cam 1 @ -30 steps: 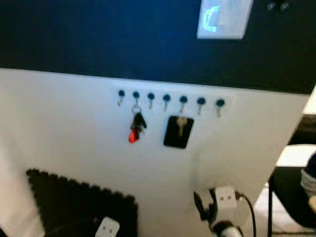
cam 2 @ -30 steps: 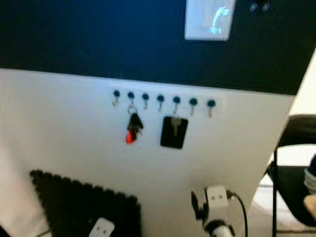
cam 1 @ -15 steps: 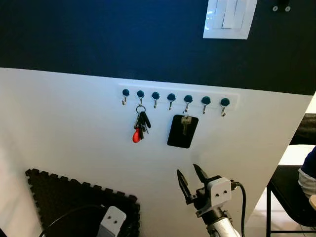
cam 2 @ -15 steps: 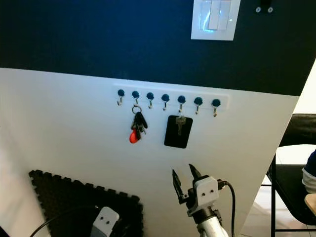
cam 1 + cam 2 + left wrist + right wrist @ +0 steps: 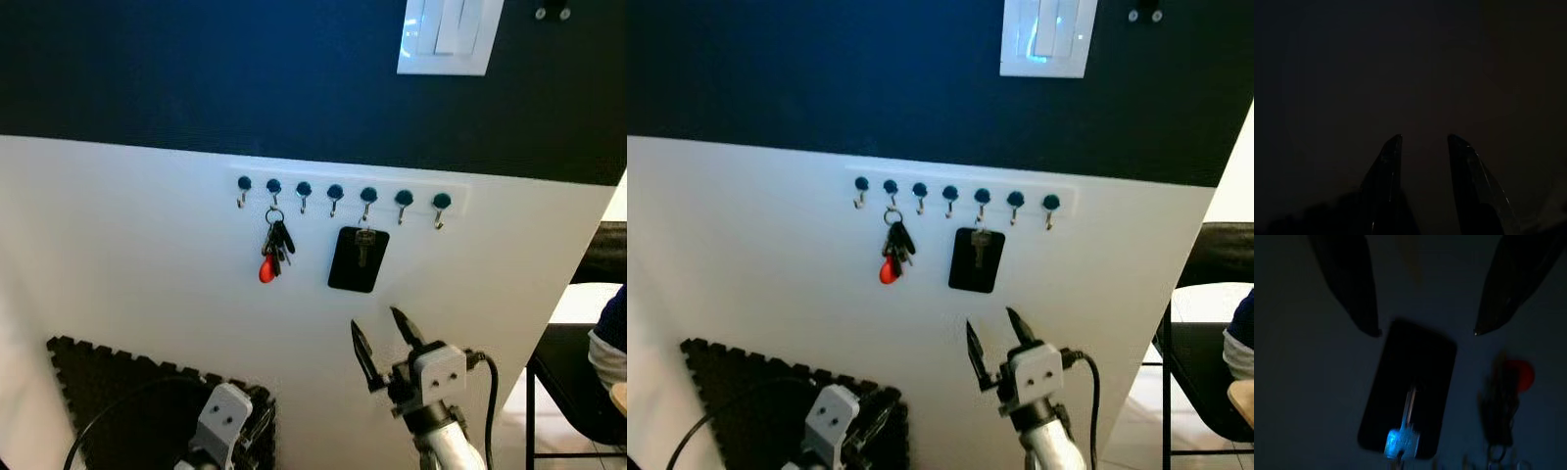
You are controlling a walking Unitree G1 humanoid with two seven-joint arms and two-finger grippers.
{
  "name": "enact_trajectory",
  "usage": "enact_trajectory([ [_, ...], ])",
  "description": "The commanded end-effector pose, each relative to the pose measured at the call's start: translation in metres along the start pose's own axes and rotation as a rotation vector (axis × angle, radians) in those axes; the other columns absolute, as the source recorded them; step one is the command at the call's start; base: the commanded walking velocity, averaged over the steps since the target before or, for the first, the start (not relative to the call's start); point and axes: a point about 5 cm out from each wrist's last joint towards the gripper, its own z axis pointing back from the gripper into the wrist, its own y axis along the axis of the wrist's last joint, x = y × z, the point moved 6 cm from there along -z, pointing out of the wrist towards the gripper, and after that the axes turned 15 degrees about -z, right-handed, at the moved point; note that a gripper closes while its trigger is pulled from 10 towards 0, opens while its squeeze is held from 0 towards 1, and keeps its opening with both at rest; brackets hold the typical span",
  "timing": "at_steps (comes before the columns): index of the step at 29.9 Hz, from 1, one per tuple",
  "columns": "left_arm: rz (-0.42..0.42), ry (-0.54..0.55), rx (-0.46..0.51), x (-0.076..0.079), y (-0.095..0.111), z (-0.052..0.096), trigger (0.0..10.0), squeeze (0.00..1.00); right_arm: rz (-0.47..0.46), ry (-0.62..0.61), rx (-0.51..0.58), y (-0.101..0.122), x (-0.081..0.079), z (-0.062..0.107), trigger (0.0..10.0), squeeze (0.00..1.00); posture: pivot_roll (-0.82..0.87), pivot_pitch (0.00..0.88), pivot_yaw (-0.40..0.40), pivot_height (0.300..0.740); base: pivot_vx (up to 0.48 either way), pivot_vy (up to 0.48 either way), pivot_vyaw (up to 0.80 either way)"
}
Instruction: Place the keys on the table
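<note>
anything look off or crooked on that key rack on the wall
Nothing stands out. The hook rack sits level on the white wall. The key bunch with the red tag hangs straight from the second hook, and the single key with the black card hangs from the fifth. The right gripper is open below them.

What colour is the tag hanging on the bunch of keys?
Red; the tag on the keys shows best in the left eye view.

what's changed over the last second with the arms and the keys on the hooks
The right gripper has risen with its fingers open toward the wall, just below the black card. The left gripper has lifted slightly at the bottom edge. The key bunch hangs untouched on its hook; nothing was grasped.
</note>
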Motion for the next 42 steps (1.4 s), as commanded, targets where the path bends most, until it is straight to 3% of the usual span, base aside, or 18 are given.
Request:
enact_trajectory([
  [1,0.01,0.038,0.029,-0.009,0.011,-0.005,10.0,0.0,-0.02,0.003,-0.039,-0.006,-0.004,-0.01,10.0,1.0,0.05,0.027,0.01,0.74,0.0,0.0,0.0],
  [2,0.01,0.038,0.029,-0.009,0.011,-0.005,10.0,0.0,-0.02,0.003,-0.039,-0.006,-0.004,-0.01,10.0,1.0,0.05,0.027,0.01,0.74,0.0,0.0,0.0],
  [3,0.008,0.044,0.041,-0.012,0.014,-0.007,10.0,0.0,-0.01,0.012,-0.041,-0.005,-0.005,-0.014,10.0,0.93,0.06,0.028,0.009,0.74,0.0,0.0,0.0],
  [4,0.008,0.057,0.064,-0.017,0.023,-0.01,10.0,0.0,-0.002,0.026,-0.028,-0.001,-0.008,-0.023,10.0,0.0,0.06,0.028,0.007,0.74,0.0,0.0,0.0],
  [11,-0.005,0.109,0.124,-0.036,0.043,-0.015,10.0,0.0,-0.007,0.046,-0.003,0.01,-0.014,-0.045,10.0,0.0,0.06,0.028,0.001,0.74,0.0,0.0,0.0],
  [20,-0.028,0.1,0.157,-0.037,0.056,-0.019,10.0,0.0,0.018,-0.037,0.054,0.024,-0.004,-0.056,10.0,0.0,0.06,0.027,0.004,0.74,0.0,0.0,0.0],
  [35,-0.037,0.096,0.159,-0.037,0.059,-0.021,10.0,0.0,0.02,-0.056,0.099,0.029,-0.012,-0.052,10.0,0.0,0.06,0.028,0.002,0.74,0.0,0.0,0.0],
  [42,-0.046,0.085,0.159,-0.034,0.059,-0.021,10.0,0.0,0.017,-0.117,0.174,0.045,-0.005,-0.048,10.0,0.0,0.06,0.032,0.006,0.74,0.0,0.0,0.0],
])
